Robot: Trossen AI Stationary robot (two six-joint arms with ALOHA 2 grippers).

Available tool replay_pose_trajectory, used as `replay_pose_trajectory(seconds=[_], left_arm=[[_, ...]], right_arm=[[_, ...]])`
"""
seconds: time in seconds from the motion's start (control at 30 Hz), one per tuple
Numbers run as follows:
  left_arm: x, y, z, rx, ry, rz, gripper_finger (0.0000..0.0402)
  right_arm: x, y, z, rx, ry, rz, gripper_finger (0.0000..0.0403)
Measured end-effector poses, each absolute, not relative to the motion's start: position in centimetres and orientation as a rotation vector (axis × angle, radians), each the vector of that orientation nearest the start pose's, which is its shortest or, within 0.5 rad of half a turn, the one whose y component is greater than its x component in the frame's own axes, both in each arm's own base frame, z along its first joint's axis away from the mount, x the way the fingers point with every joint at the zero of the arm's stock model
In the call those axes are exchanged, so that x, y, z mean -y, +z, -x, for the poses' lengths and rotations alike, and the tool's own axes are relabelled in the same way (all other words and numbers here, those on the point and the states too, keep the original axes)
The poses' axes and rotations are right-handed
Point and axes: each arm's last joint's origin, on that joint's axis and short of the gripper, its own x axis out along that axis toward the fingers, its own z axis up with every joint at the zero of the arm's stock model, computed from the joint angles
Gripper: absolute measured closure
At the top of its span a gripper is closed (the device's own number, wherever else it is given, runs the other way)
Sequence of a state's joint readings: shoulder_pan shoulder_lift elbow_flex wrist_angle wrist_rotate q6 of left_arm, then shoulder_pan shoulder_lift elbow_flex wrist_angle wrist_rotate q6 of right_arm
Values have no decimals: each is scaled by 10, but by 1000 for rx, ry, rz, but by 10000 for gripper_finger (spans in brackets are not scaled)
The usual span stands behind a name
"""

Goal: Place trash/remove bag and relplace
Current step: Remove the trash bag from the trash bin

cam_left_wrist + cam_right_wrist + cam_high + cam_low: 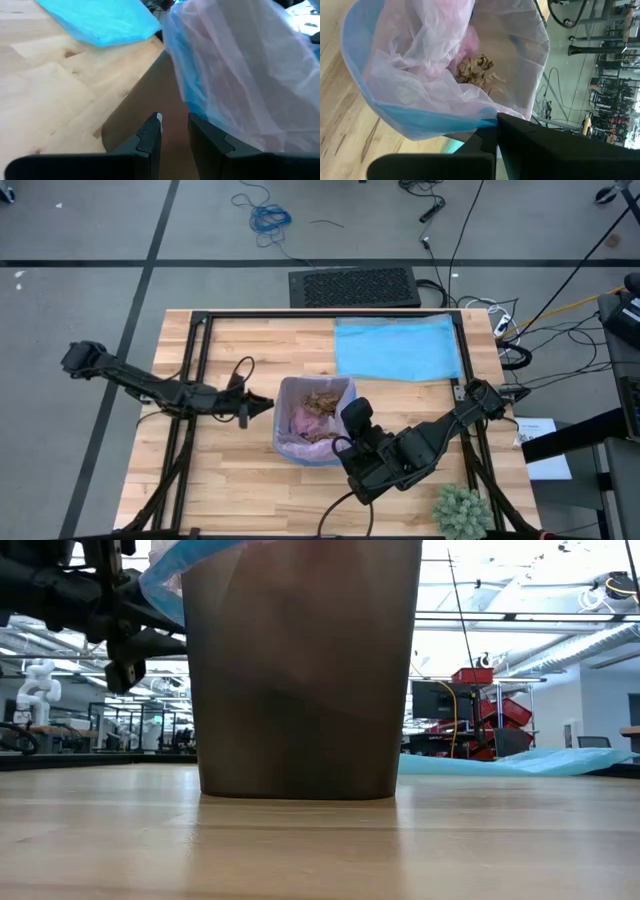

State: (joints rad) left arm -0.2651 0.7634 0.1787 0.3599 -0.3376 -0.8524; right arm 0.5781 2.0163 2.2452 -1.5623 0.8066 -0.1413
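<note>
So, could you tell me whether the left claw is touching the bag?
Apart. In the left wrist view the left claw stands slightly open just short of the bag, with the brown bin wall showing between its fingertips and the plastic.

bag (pixel 425 75): thin crinkly translucent plastic | trash (pixel 477 75): crumpled brown paper | table (pixel 230 490): matt wood

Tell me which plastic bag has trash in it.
The pink bag lining the bin; brown paper wads sit inside. The blue bag lies flat on the table.
</note>
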Motion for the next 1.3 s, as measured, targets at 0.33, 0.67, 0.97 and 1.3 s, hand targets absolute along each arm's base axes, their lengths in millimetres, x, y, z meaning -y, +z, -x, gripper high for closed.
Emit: replay_pose_trajectory(seconds=[0.33, 0.67, 0.97, 1.3], left_arm=[[30, 181, -163, -156, 96, 804, 308], [30, 180, -170, -136, 82, 719, 362], [36, 212, -170, -13, -9, 638, 400], [45, 258, -165, 55, -69, 563, 401]], right_arm=[[-190, 370, -329, -1050, -122, 980, 403], [-190, 371, -329, -1048, -127, 973, 403], [-190, 370, -329, -1047, -139, 961, 403], [-188, 372, -329, -1027, -189, 1010, 403]])
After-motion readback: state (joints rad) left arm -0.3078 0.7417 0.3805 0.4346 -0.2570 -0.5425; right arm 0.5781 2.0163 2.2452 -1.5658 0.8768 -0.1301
